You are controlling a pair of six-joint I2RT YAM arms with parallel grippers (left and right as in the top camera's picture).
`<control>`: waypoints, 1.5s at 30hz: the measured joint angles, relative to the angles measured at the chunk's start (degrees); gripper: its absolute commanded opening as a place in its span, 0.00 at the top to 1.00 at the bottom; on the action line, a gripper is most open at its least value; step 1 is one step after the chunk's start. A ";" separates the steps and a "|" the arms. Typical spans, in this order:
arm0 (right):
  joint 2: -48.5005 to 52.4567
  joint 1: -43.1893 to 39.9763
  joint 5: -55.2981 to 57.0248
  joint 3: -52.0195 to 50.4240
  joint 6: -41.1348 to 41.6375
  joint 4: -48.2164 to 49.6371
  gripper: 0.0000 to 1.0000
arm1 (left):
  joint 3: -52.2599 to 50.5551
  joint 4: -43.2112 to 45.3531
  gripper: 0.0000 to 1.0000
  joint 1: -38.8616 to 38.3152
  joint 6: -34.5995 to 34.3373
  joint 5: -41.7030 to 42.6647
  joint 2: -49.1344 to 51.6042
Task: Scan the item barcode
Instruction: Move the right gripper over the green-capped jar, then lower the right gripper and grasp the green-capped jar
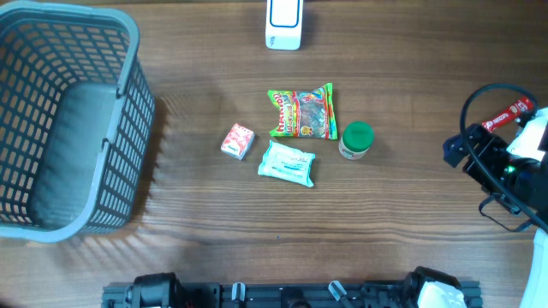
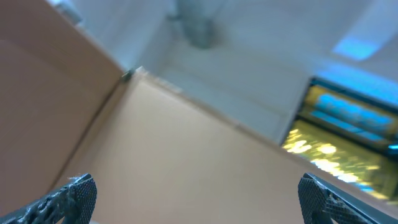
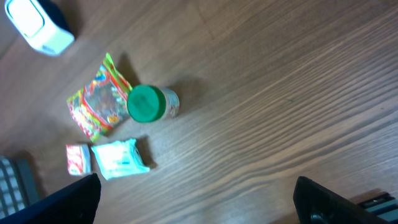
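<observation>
Fingers (image 3: 68,202) of my right gripper (image 3: 196,199) stand spread wide with only bare wood between them, and the left gripper (image 2: 196,193) is released too, its camera tipped up at blurred beige panels and holding nothing. Out from the right claw, the closest item toward the middle of the table is the green-lidded jar (image 3: 148,103), upright with its lid facing up; its label is too small for me to read. Touching it on the far-left side is the gummy bag (image 1: 301,113), lying flat with its long axis across the table; red lettering runs along its left end and looks like Haribo, though I cannot be sure. Just in front of the bag lies the white and teal pack (image 1: 287,163), long axis also across the table and slightly tilted, print unreadable. The small red and white packet (image 1: 238,141) sits just left of that. I see no barcode on any upward face. The white scanner (image 1: 283,24) stands at the far edge, well apart from the cluster in the middle of the table (image 1: 411,222). The grey basket (image 1: 128,51) fills the left end. Open wood lies between the cluster and my right arm (image 1: 501,158), beside which is a red strip I cannot read.
</observation>
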 measured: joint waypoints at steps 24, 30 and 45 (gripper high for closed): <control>38.51 28.35 10.58 0.00 33.29 22.01 0.00 | -9.11 -2.80 0.00 -0.04 4.74 29.29 -17.53; 45.13 31.08 6.82 0.00 40.50 22.99 0.00 | -9.11 -2.78 0.00 -0.04 4.94 30.49 -17.53; 52.06 34.01 6.49 0.00 52.37 17.99 0.02 | -9.11 -2.75 0.00 -0.04 5.14 30.25 -17.53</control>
